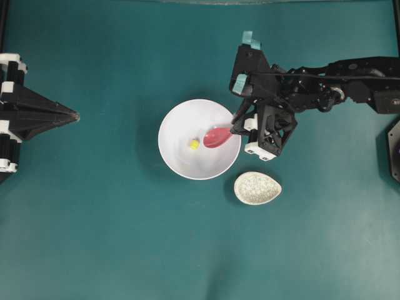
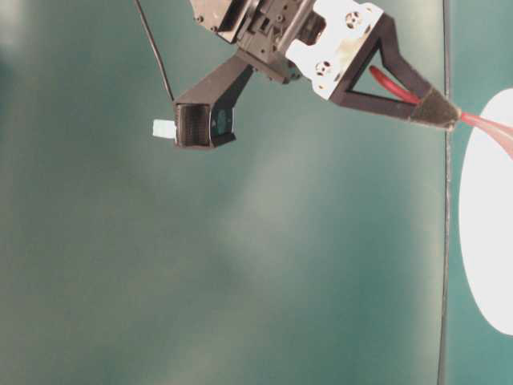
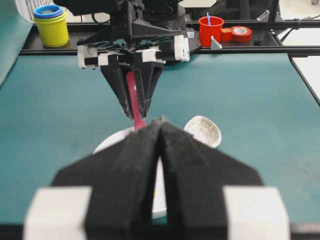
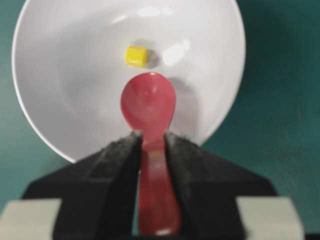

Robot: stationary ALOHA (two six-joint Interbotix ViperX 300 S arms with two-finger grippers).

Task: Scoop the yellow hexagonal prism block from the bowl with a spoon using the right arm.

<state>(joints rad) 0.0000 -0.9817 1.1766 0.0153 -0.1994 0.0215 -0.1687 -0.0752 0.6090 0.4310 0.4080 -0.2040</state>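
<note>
The right gripper [image 4: 151,150] is clamped on the handle of the red-pink spoon [image 4: 148,107], its two black padded fingers [image 4: 117,165] pressing the handle from both sides while the oval scoop reaches out over the white bowl [image 4: 60,75]. The yellow hexagonal prism block [image 4: 135,55] lies on the bowl's floor just beyond the tip of the scoop, close to it but apart; the scoop itself carries nothing. From overhead, the right arm [image 1: 350,78] comes in from the right edge, teal tape tabs on its fittings, and the spoon crosses the bowl's right rim with the block a little left of the scoop. A small speckled cream egg-shaped dish [image 1: 257,187] sits on the teal table [image 1: 94,237] just below and right of the bowl, not touching it. The left gripper [image 3: 161,145] is well off to the left, its jaws pressed together on nothing. At the table's far edge stand stacked yellow and blue cups [image 3: 51,22], a red cup [image 3: 211,30] and a roll of red tape [image 3: 240,33].
</note>
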